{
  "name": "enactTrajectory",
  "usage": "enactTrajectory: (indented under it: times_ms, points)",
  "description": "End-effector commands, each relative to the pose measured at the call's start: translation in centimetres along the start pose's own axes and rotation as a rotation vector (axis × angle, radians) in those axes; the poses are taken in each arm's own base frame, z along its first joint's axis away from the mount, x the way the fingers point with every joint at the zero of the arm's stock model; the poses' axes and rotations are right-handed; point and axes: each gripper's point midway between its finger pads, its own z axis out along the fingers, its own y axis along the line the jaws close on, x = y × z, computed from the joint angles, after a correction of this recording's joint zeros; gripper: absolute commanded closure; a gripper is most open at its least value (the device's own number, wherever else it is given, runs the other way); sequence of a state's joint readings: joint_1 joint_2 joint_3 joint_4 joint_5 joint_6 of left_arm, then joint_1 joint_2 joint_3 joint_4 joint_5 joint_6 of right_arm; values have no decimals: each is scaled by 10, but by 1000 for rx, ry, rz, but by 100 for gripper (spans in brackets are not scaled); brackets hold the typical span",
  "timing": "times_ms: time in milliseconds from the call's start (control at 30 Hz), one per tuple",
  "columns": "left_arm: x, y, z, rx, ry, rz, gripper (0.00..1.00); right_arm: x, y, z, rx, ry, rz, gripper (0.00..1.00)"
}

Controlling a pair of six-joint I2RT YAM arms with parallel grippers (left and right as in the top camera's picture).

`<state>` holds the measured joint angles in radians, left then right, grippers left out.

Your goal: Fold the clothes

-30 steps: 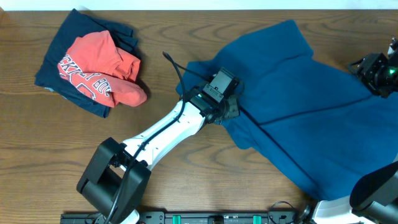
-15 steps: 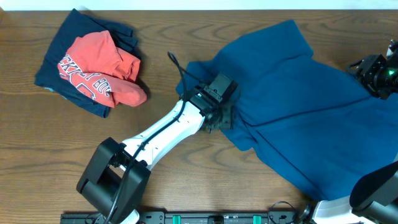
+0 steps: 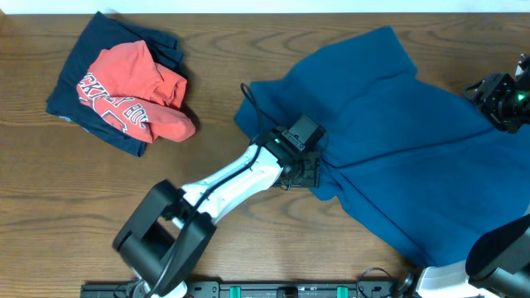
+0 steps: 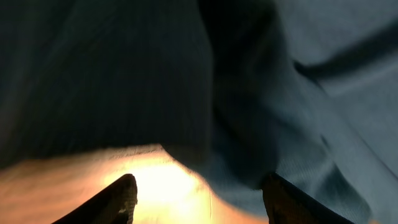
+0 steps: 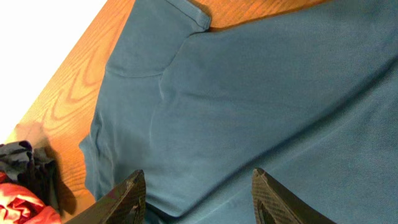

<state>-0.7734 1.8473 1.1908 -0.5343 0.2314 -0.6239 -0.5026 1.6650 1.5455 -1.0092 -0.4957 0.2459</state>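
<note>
The large teal-blue short-sleeved T-shirt of soft fabric (image 3: 397, 124) lay rumpled over the right half of the brown wooden surface (image 3: 215, 108), its left edge bunched near the middle. The left claw (image 4: 199, 202) sat at that edge with its fingers spread. Cloth draped close above them and bare wood showed beneath. The right claw (image 5: 199, 199) hung over the shirt's far right side, fingers also spread and pinching nothing. Open wood separated the shirt from a crumpled red shirt with white lettering (image 3: 132, 87), which lay on a dark navy garment (image 3: 83, 58) at the far left corner.
</note>
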Motion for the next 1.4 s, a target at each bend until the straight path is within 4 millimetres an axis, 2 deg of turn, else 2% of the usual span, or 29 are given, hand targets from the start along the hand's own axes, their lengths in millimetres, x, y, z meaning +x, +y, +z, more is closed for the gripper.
enactTrajectory:
  times_ms: [0, 33, 100, 133, 233, 267, 300, 400, 533, 700, 800, 900, 1133, 1167, 1233, 1300, 1367]
  points:
    - [2, 13, 20, -40, 17, -21, 34, 0, 0, 1, 11, -1, -21, 46]
    - [3, 14, 22, -43, 22, -22, 35, 0, 0, 1, 12, 0, -20, 47]
    - [5, 15, 23, -51, 31, -27, 45, 0, 0, 1, 12, 1, -20, 47]
    - [6, 16, 23, -54, 34, -27, 52, 0, 0, 1, 12, 2, -20, 46]
    - [10, 18, 22, -60, 53, -34, 85, 0, 0, 1, 13, 2, -19, 46]
    - [13, 19, 20, -64, 65, -38, 92, 0, 0, 1, 13, 2, -19, 46]
    - [15, 20, 17, -70, 74, -46, 94, 0, 0, 0, 13, 2, -19, 46]
    - [21, 22, 2, -98, 106, -71, 94, 0, -1, 1, 19, 0, -20, 46]
    - [31, 23, -29, -136, 149, -86, 94, 0, -1, 1, 19, 0, -20, 46]
    - [56, 37, -56, -205, 223, -133, 92, 0, -1, 0, 19, 0, -19, 46]
    - [72, 48, -64, -264, 280, -179, 92, 0, -1, 0, 19, -1, -19, 45]
    - [79, 49, -66, -283, 300, -184, 92, 0, -1, 1, 19, -1, -20, 45]
    - [95, 31, -65, -228, 361, -190, 92, -1, -1, 0, 19, -4, -21, 45]
    - [97, 29, -65, -228, 363, -184, 86, -1, -1, 0, 19, -4, -21, 45]
    - [101, 26, -64, -230, 367, -166, 61, -1, -1, 0, 19, -4, -21, 44]
    - [101, 30, -64, -258, 355, -149, 51, -1, -2, 0, 22, -5, -21, 44]
    - [98, 43, -67, -323, 327, -143, 42, -1, -2, 0, 26, -6, -22, 44]
